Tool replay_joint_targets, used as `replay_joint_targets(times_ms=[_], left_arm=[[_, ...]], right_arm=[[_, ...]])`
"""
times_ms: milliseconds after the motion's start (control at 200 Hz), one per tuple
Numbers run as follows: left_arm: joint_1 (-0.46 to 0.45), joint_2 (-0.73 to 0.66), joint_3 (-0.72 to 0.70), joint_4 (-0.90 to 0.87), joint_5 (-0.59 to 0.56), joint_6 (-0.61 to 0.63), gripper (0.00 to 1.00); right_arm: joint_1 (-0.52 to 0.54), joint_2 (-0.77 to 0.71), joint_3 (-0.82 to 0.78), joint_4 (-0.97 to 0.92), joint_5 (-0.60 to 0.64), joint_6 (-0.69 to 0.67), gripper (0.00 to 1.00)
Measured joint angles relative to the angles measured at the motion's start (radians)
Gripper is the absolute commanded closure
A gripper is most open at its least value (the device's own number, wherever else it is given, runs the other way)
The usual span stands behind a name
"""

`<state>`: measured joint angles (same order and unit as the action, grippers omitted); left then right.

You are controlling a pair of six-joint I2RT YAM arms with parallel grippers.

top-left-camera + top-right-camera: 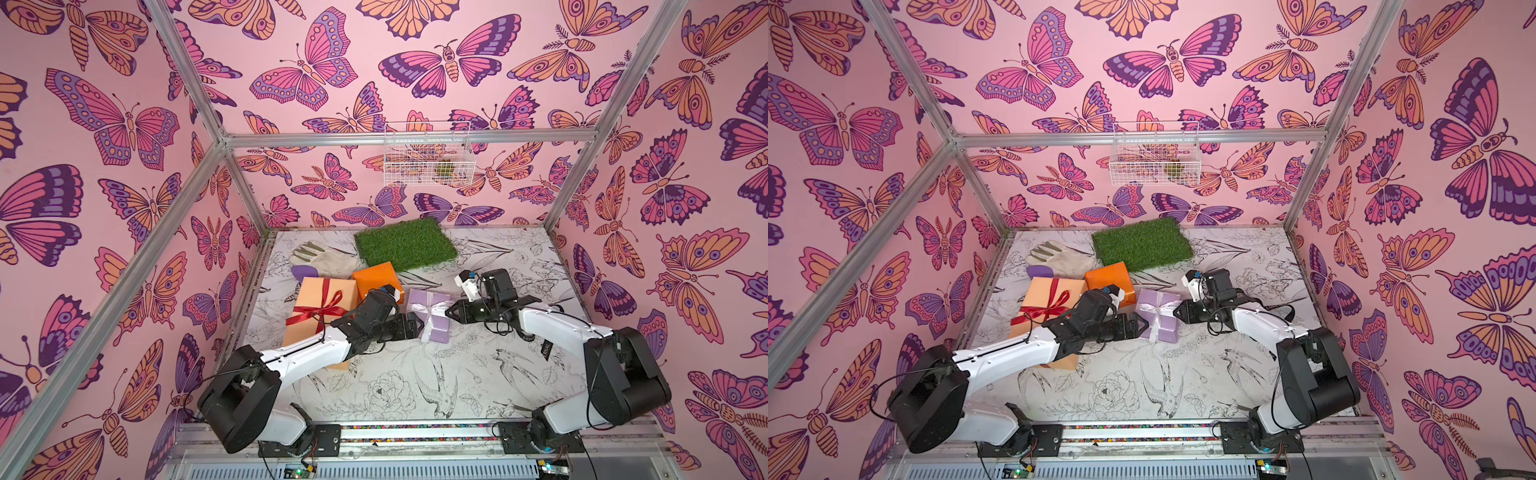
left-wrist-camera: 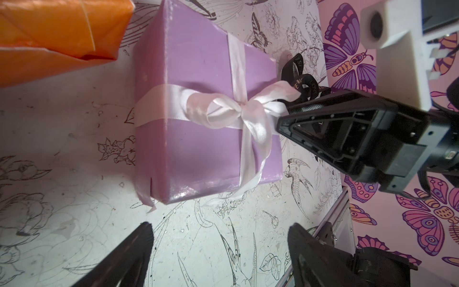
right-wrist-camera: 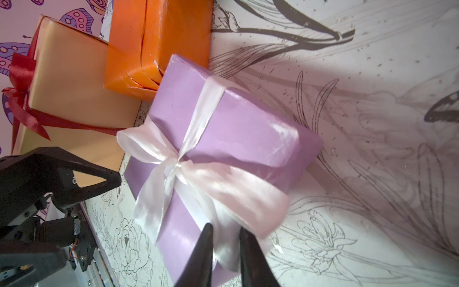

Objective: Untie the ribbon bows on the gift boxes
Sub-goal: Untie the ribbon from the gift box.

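The lilac box (image 1: 439, 330) stands near the middle of the bench (image 1: 415, 374). Its pale ribbon bow (image 1: 432, 309) is tied on top, with the knot and both loops in shape. The right hand (image 3: 224, 227) comes in from the right-edge side. Its jaws are drawn almost together on a fold of that bow's ribbon, on the side facing the right edge. The frames do not show whether the fold is a loop or a tail.

The left hand (image 2: 221, 231) is spread wide and holds nothing. It points at the lilac box from the left-edge side, and its fingertips (image 3: 113, 177) are just beside the box, with no contact visible.

The peach box (image 1: 311, 295) lies toward the left edge, with its red ribbon bow (image 1: 328, 309) tied across the top. The left arm crosses above the box's near end. The orange box (image 1: 374, 278) sits just behind it, between the peach box and the turf mat (image 1: 405, 243) at the far edge. One corner of the orange box is close beside the lilac box.

The black ribbon (image 1: 545, 348) lies loose by the right arm, toward the right edge and on none of the boxes. In the left wrist view a curl of it (image 2: 301, 83) shows just behind the right hand. A glove (image 1: 324, 257) lies near the far left corner.
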<state>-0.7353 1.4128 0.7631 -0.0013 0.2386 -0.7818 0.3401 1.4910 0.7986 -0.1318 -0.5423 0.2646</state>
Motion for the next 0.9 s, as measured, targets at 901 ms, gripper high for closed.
replay_joint_targets(times_ms=[901], left_arm=[[-0.140, 0.220, 0.337, -0.144, -0.187, 0.202, 0.51]], right_arm=[[0.016, -0.079, -0.063, -0.020, -0.023, 0.089, 1.00]])
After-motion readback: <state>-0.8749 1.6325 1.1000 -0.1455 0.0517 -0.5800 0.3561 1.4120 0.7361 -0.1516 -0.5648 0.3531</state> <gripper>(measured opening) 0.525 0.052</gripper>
